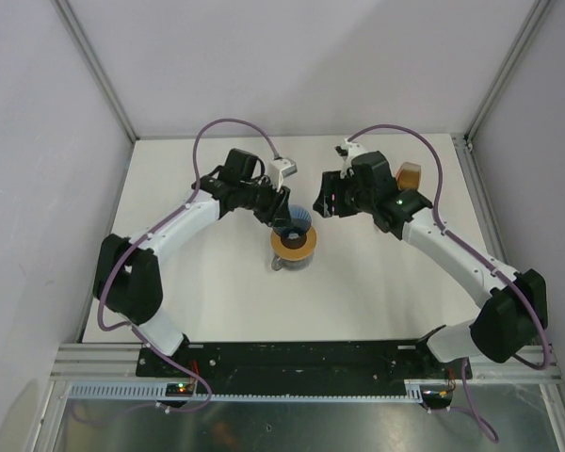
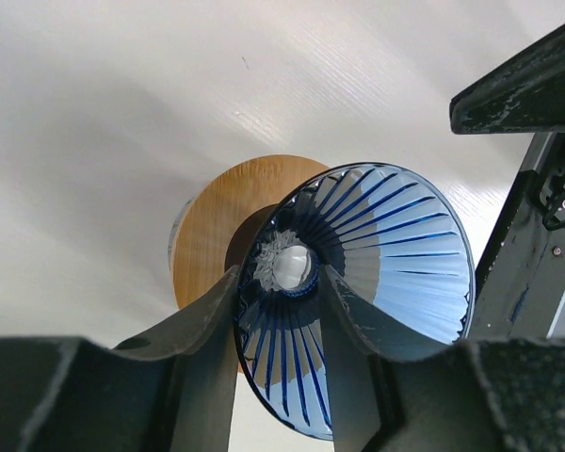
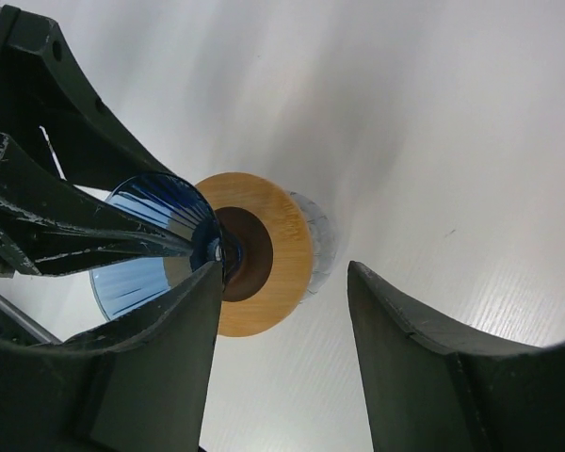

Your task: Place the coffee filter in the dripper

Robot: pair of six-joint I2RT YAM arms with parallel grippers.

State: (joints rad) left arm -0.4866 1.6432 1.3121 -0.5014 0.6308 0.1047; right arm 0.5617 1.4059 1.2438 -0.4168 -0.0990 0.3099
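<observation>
The small translucent blue ribbed cone-shaped dripper (image 2: 405,245) stands upright, its narrow end in the dark hole of the flat brown wooden ring (image 2: 202,235); that ring tops the clear glass jug (image 3: 320,235) on the white desk (image 1: 217,301); the cone's ribbed inside shows bare. The left end effector (image 2: 281,275) straddles the dripper's near wall, fingers parted, contact unclear; the right end effector (image 3: 284,273) hangs just beside, spread wide, gripping nothing. A thick orange-brown filter stack (image 1: 410,175) sits behind the right arm; a single tan paper coffee filter cannot be made out.
</observation>
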